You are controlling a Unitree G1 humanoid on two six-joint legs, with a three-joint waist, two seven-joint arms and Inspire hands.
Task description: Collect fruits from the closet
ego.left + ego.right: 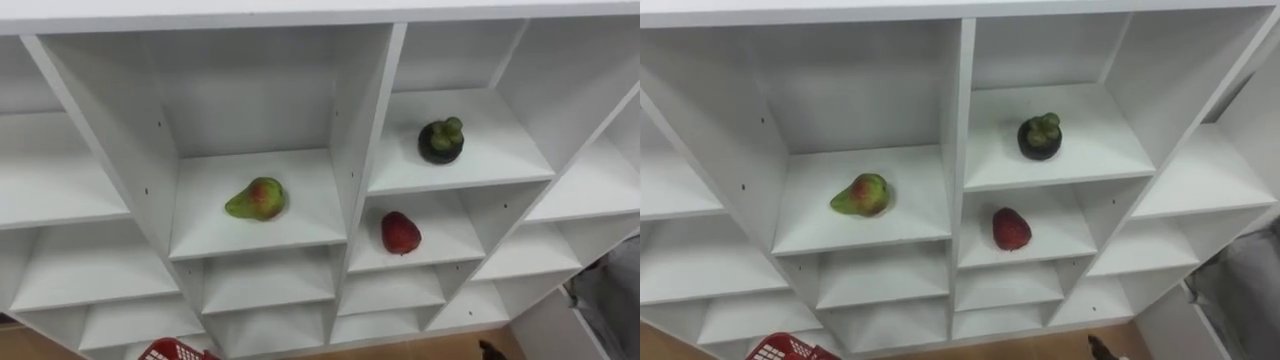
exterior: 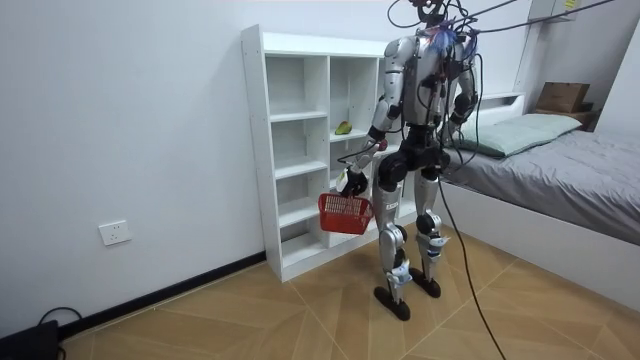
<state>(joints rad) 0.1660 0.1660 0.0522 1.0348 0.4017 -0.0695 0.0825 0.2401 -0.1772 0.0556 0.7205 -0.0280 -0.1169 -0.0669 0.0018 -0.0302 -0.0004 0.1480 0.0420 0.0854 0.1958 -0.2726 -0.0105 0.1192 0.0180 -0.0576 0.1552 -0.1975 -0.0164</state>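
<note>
red basket (image 1: 175,350) below pear (image 1: 257,199) in closet (image 1: 365,120)

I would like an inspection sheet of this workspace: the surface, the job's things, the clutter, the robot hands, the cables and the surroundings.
surface: white shelf, open compartments; the robot stands before it.
job's things: pear in a middle compartment; mangosteen in the compartment to its right; red fruit one level below the mangosteen; basket, red.
clutter: nothing seen.
robot hands: left robot hand holds the basket by its handle; right robot hand low at the eye view's bottom edge.
cables: dark cable on the floor by the wall.
surroundings: bed at the room view's right; wall socket; wooden floor.
</note>
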